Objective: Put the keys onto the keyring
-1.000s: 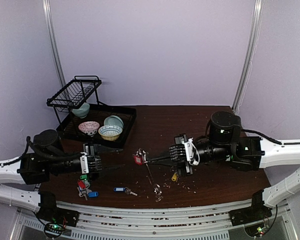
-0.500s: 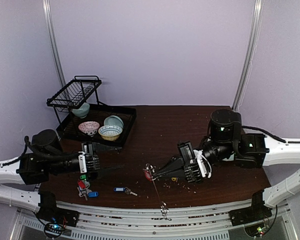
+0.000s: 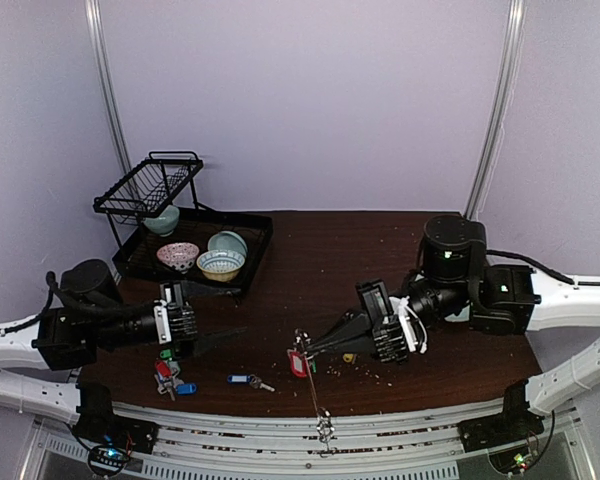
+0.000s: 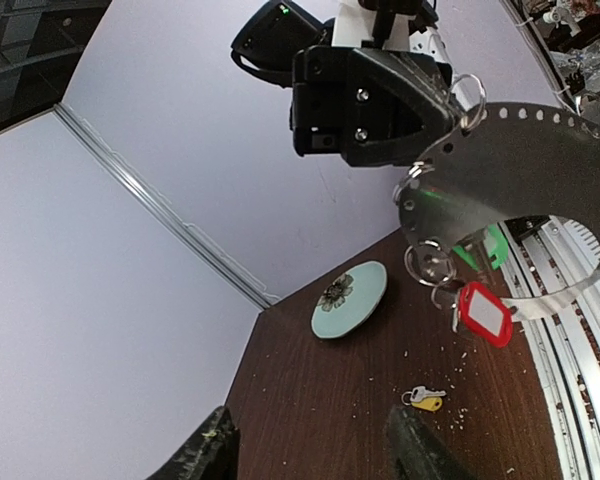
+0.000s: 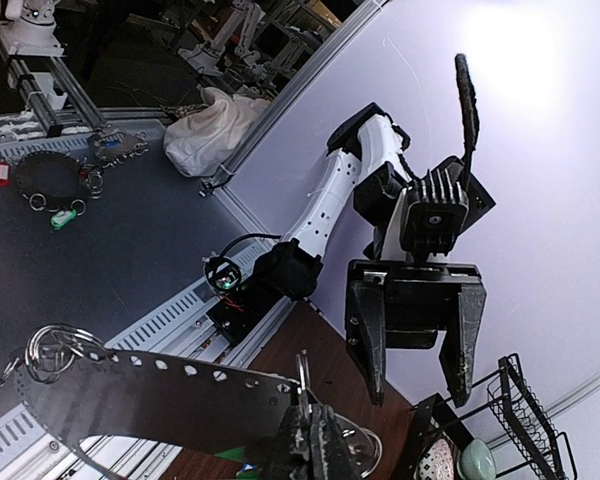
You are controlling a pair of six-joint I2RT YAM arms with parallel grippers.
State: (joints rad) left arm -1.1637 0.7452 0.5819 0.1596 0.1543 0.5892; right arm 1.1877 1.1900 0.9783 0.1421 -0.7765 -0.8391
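Observation:
The keyring [image 3: 315,400] is a flat silver loop, seen edge-on, hanging down over the table's near edge. My right gripper [image 3: 303,348] is shut on its upper rim. A red-tagged key [image 3: 298,362] hangs from one of its small rings. In the left wrist view the keyring [image 4: 500,150] fills the upper right with the red-tagged key [image 4: 485,312] below it. My left gripper [image 3: 240,333] is open and empty, left of the keyring and apart from it. Loose keys lie on the table: a green, red and blue cluster [image 3: 167,370], a blue-tagged one [image 3: 242,380] and a yellow-tagged one [image 3: 349,356].
A black dish rack [image 3: 148,185] and a tray with bowls [image 3: 195,255] stand at the back left. A pale green plate [image 4: 349,299] lies on the table beyond the yellow-tagged key [image 4: 425,398]. Crumbs are scattered near the table's middle front.
My right gripper has swung the keyring down and toward the near edge, so it now hangs over the front rails with the red-tagged key. My left arm has hardly moved.

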